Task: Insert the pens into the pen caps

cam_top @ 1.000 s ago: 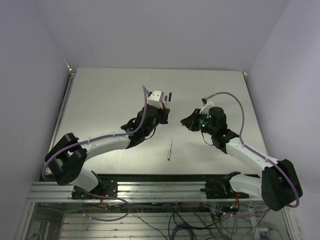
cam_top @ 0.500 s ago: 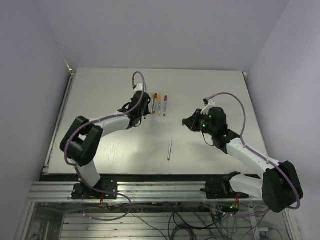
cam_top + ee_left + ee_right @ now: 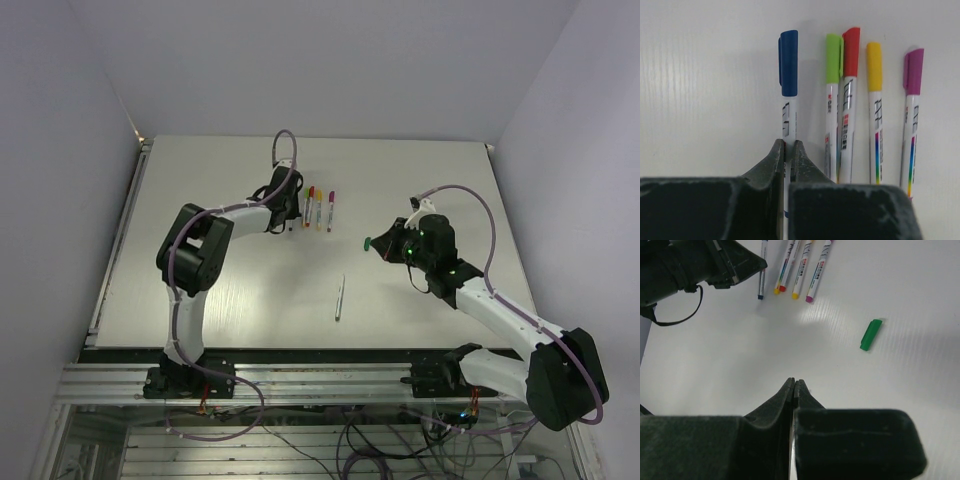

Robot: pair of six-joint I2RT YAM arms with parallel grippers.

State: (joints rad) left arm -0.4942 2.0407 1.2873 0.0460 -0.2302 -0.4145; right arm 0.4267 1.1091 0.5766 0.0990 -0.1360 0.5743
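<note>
My left gripper (image 3: 788,146) is shut on the white barrel of a blue-capped pen (image 3: 789,112), which lies at the left end of a row. Beside it lie three more capped pens, lime (image 3: 832,110), red (image 3: 848,100) and yellow (image 3: 874,115), and then a magenta one (image 3: 912,115). A loose green pen cap (image 3: 870,334) lies on the table, ahead and to the right of my right gripper (image 3: 794,382), which is shut with nothing in it. In the top view, a bare thin pen (image 3: 340,297) lies alone nearer the arms, and the green cap (image 3: 367,241) sits just left of the right gripper (image 3: 385,245).
The white table (image 3: 220,180) is walled on three sides by pale panels. A metal rail (image 3: 300,372) runs along the near edge by the arm bases. Purple cables (image 3: 285,150) loop above both arms.
The left arm folded back and swung left off the pen row, uncovering it, and now holds the blue-capped pen at the row's left end. The right gripper drew back slightly, and the green cap now shows.
</note>
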